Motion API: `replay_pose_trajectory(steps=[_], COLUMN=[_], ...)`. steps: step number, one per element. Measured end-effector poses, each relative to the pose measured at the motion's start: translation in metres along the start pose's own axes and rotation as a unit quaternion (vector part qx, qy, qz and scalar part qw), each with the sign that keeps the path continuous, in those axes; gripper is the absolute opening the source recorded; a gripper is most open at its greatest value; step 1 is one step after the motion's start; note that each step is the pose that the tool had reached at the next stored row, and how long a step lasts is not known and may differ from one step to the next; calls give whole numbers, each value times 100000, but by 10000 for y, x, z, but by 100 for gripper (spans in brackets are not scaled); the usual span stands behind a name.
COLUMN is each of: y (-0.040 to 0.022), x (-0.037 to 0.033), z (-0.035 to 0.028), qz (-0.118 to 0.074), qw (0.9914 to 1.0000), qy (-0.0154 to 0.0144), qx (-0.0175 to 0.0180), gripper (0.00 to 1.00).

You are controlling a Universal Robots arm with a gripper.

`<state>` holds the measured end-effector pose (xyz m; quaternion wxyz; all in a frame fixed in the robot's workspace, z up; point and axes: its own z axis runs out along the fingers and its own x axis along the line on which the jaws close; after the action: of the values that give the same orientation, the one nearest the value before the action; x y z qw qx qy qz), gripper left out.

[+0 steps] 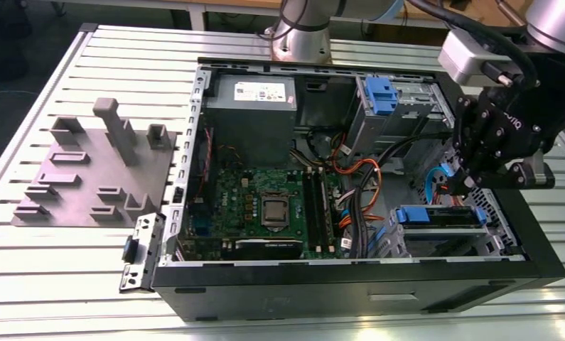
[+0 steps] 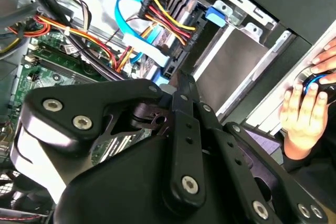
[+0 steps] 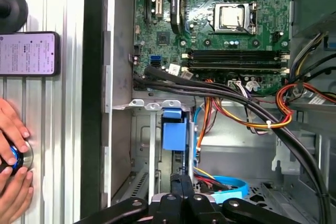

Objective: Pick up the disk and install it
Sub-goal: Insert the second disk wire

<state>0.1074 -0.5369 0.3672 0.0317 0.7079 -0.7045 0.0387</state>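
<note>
The disk (image 1: 440,217), a silver-grey drive in a blue carrier, stands on edge in the metal bay at the case's near corner, on the exterior view's right. In the first wrist view its blue carrier end (image 3: 173,129) sits between the bay's rails. My gripper (image 1: 464,183) hangs just above and behind the disk, inside the open computer case (image 1: 358,280). Both wrist views show the black fingers (image 3: 181,182) pressed together with nothing between them, the tips a short way from the blue carrier end. My gripper (image 2: 173,85) points toward the bundle of blue and orange cables (image 2: 152,19).
The motherboard (image 1: 263,206) fills the case's middle, with a grey power-supply box (image 1: 254,96) at the back. A blue latch (image 1: 381,96) sits in the upper drive cage. A grey fixture plate (image 1: 92,170) lies outside. A person's hand (image 3: 10,150) and a phone (image 3: 29,53) rest beside the case.
</note>
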Motion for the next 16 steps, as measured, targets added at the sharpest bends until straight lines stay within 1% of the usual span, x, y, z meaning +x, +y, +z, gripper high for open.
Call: replay_pose_trajectory(steps=[5,8,12,16], y=[0,0,0,0], x=[-54,-81,-107,-126], z=[-27,-33,-34,-36], qz=[0,-2,74,252], qw=[100000,100000,100000,99999], qy=[5,2,-210,-268], qx=[-1,-2,-18,-43], gripper=[11,11,11,11])
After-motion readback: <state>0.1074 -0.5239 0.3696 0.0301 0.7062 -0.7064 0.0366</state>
